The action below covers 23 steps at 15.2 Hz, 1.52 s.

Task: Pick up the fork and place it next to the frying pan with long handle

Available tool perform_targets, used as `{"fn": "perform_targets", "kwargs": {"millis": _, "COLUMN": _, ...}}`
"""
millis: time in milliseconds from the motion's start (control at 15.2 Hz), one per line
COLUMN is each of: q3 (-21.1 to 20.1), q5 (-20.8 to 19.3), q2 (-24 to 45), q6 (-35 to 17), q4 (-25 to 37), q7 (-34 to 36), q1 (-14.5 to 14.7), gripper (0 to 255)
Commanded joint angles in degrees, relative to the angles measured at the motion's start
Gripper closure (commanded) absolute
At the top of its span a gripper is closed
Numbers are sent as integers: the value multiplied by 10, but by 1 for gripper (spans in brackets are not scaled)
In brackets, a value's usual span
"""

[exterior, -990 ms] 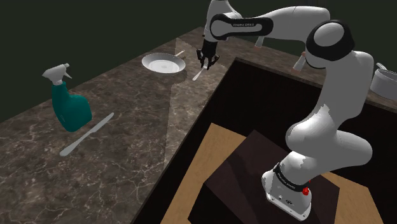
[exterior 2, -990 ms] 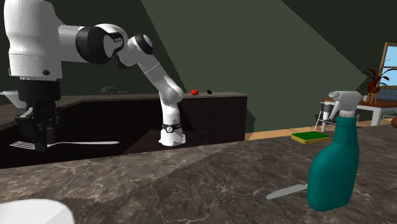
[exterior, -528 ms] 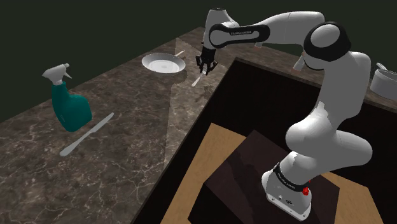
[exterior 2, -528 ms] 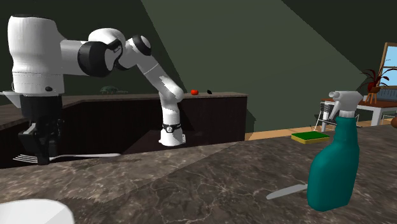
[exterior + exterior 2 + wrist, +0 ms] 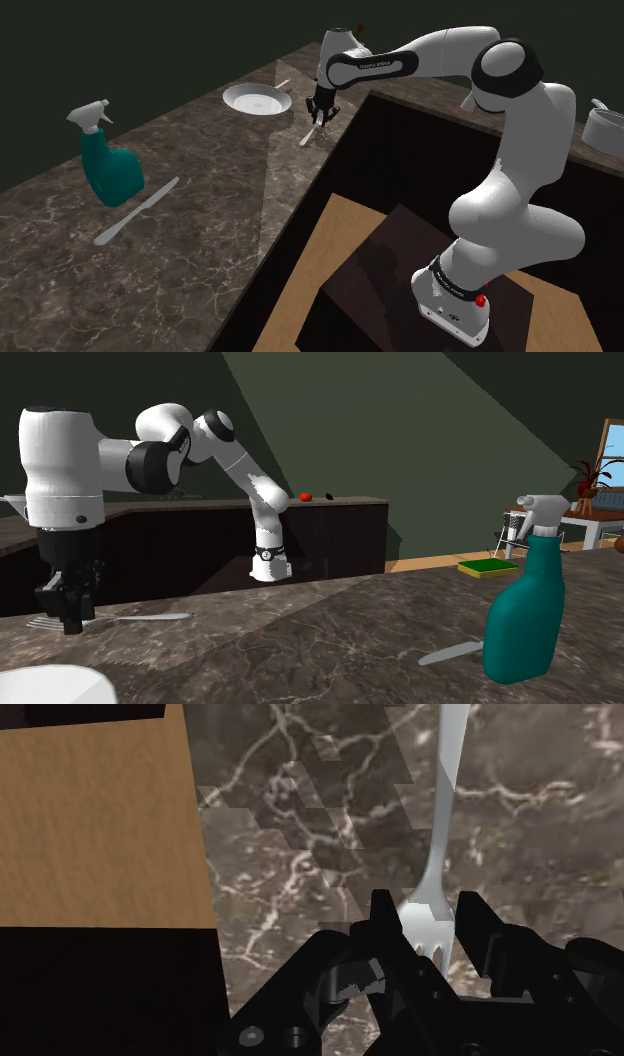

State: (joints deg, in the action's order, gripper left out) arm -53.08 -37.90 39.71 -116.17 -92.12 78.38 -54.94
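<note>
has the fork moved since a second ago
Yes. In the second exterior view the fork, clasped by the gripper, has dropped from above the counter edge down to its surface.

The shoulder camera sits high beside and behind the stand (image 5: pixel 385 255), looking down and leftward over the counter (image 5: pixel 200 200) toward its far corner. The second exterior camera lies low and close over that same counter, near the spray bottle (image 5: pixel 522 614), facing the arm (image 5: pixel 60 462); both views share bottle, arm and counter. The wrist camera looks straight down, very near, on the fork (image 5: pixel 441 824) by the counter's edge.
</note>
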Motion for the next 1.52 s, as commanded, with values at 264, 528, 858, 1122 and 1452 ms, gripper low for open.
{"fn": "perform_targets", "kwargs": {"millis": 264, "q3": 2, "q5": -2, "q2": 2, "q6": -4, "q4": -2, "q7": 2, "q1": 1, "gripper": 255}}
{"fn": "perform_targets", "kwargs": {"millis": 528, "q3": 2, "q5": -2, "q2": 2, "q6": -4, "q4": -2, "q7": 2, "q1": 1, "gripper": 0}}
{"fn": "perform_targets", "kwargs": {"millis": 858, "q3": 2, "q5": -2, "q2": 2, "q6": -4, "q4": -2, "q7": 2, "q1": 1, "gripper": 0}}
{"fn": "perform_targets", "kwargs": {"millis": 1122, "q3": -24, "q5": 28, "q2": -31, "q6": 44, "q4": 21, "q7": -15, "q1": -10, "gripper": 0}}
{"fn": "perform_targets", "kwargs": {"millis": 1452, "q3": -24, "q5": 28, "q2": -31, "q6": 44, "q4": 21, "q7": -15, "q1": -10, "gripper": 0}}
